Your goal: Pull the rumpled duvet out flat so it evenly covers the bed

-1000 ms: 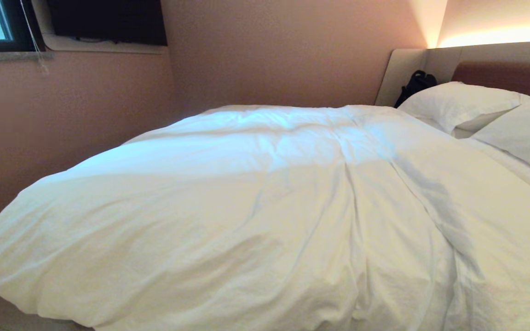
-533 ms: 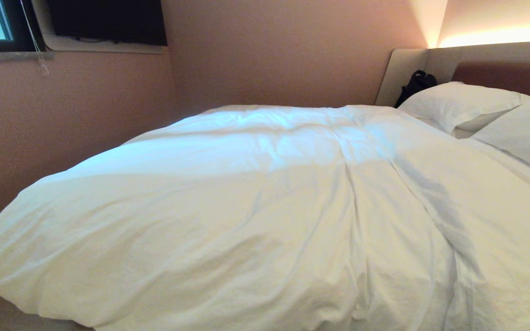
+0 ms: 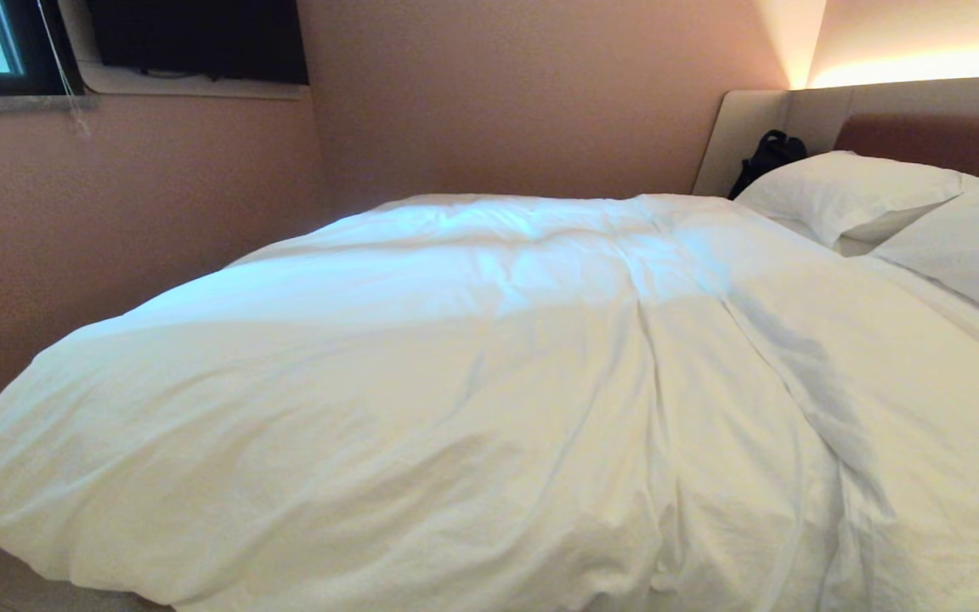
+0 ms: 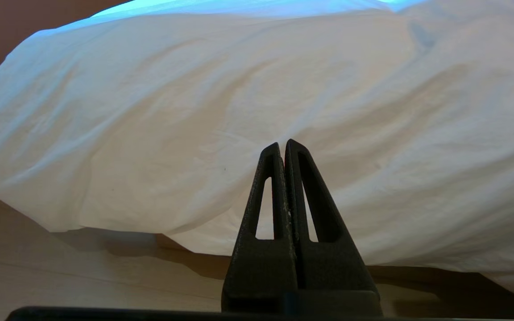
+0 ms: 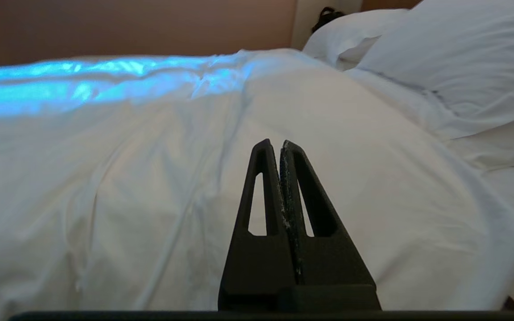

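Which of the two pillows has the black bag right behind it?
The far pillow, the one lying nearest the wall corner. The black bag stands against the beige headboard panel just behind it. The near pillow overlaps it and has no bag beside it.

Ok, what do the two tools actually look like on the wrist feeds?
Both alike: the left tool and right tool are matte black, with two tapered, pointed fingers, each cut with a long slot, rising from a blocky black base. The right's inner faces show pale scuffs. No cables or markings visible.

Ahead of my grippers: duvet point(image 3: 489, 399) bulk; pillows point(image 3: 855, 195) right; wall point(image 3: 116, 212) close along bed's far side.
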Controlling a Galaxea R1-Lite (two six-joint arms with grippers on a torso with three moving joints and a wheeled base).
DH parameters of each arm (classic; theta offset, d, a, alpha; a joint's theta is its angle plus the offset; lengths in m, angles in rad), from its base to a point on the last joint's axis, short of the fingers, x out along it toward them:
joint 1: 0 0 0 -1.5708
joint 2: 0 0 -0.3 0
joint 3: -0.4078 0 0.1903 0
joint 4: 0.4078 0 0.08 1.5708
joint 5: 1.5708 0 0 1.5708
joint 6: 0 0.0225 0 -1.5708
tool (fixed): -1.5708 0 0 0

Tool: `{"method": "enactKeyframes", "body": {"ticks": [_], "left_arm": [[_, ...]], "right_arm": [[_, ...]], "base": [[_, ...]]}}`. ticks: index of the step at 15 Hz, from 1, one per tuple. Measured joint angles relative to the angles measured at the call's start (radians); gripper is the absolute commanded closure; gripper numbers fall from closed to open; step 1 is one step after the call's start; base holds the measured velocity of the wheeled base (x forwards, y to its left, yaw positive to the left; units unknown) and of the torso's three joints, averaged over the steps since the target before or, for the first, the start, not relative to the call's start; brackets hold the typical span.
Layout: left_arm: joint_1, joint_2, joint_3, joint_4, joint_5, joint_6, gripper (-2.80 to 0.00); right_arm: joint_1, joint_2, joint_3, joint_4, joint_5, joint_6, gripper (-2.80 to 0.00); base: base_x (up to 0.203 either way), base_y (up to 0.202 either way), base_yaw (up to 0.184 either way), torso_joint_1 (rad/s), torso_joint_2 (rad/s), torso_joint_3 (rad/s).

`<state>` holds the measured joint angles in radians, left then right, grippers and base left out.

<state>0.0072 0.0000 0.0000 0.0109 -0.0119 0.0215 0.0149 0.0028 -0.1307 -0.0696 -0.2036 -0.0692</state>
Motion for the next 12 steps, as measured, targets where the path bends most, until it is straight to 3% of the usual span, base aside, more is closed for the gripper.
{"method": "enactKeyframes", "body": {"ticks": [12], "left_arm": [[0.000,0.000,0.000,0.000,0.000,0.000,0.00]], "right_arm": [[0.001,0.000,0.116,0.000,0.164,-0.002,0.00]], "base": [[0.000,0.000,0.000,0.000,0.00,0.000]]}}
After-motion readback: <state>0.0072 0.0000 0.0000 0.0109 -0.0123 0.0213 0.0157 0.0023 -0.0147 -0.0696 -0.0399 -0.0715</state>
